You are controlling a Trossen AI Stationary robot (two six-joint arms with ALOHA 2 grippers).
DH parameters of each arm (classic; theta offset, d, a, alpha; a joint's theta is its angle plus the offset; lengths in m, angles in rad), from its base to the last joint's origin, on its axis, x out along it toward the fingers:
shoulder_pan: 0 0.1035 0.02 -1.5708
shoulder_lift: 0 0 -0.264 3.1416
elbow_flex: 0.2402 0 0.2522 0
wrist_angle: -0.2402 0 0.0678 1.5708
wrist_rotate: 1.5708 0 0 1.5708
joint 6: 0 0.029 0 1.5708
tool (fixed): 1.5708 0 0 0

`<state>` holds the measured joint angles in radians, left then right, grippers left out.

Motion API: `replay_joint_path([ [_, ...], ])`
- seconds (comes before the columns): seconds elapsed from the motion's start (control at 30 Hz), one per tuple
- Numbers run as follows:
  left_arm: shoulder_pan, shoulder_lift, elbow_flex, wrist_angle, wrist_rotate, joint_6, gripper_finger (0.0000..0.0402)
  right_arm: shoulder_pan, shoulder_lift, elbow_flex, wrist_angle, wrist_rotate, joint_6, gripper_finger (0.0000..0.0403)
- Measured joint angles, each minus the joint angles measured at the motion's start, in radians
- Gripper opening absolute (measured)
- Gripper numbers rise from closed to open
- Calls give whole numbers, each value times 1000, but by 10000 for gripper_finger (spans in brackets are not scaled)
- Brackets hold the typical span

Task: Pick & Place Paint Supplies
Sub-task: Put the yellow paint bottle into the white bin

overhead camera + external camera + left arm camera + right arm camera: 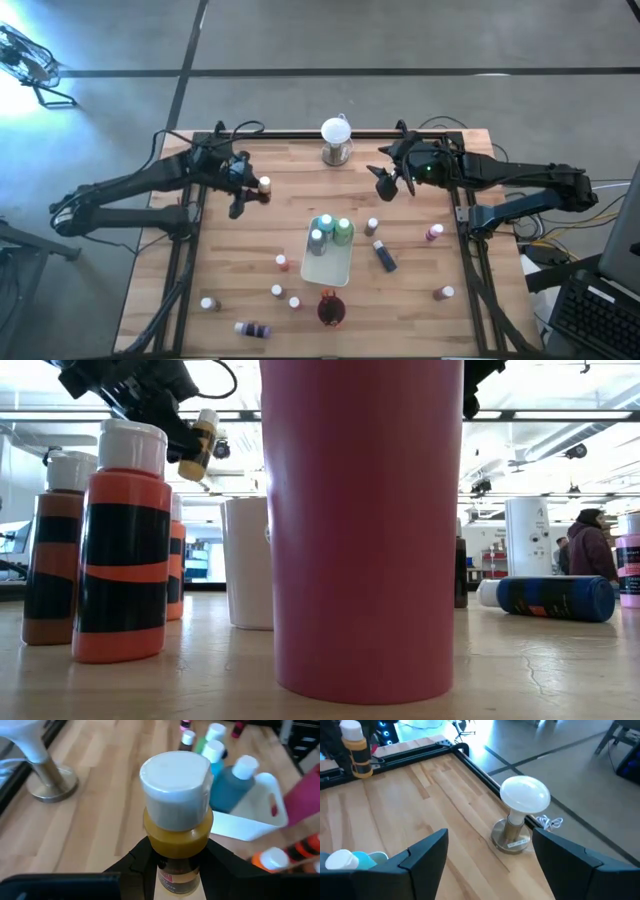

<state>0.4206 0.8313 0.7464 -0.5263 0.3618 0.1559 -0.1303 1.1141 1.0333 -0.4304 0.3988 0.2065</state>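
Note:
An ochre-yellow paint bottle (176,834) with a white cap (265,185) hangs in the air over the table's far left part, with my left gripper (244,192) shut on it. It also shows in the low view (203,445). My right gripper (391,182) hovers open and holds nothing at the far right, near the white globe on its metal base (522,805). A white tray (340,268) in the middle holds teal and green bottles (343,231). The pink cup (330,310) stands near the front edge. My left gripper pinches the yellow bottle's body (175,865), below its shoulder, between its two fingers (137,862). The fingers come slanting down from the table's left and lie across the bottle, whose cap (175,780) sticks up above them. The bottle is lifted clear and tilted.
Loose bottles stand scattered on the wood: one (372,226) right of the tray, a pink one (434,232), orange ones (125,540) near the front. A dark blue bottle (384,256) and a purple one (253,328) lie on their sides. A black frame rail (470,757) edges the table.

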Motion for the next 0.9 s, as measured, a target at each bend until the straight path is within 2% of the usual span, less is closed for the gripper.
replay_joint_path([
  [0.23,0,-69,2,-40,99,-6,115,8,3,46,8,-113,-41,290],
  [0.37,0,-117,3,-35,165,-35,115,22,3,53,103,-217,-88,276],
  [0.53,0,-144,3,11,276,-86,115,40,3,54,240,-322,-173,259],
  [0.7,0,-134,6,103,401,-128,115,55,3,58,269,-381,-214,249],
  [0.77,0,-122,12,123,402,-130,115,57,4,58,279,-410,-213,249],
  [0.9,0,-76,16,171,290,-100,115,62,50,67,316,-449,-206,258],
])
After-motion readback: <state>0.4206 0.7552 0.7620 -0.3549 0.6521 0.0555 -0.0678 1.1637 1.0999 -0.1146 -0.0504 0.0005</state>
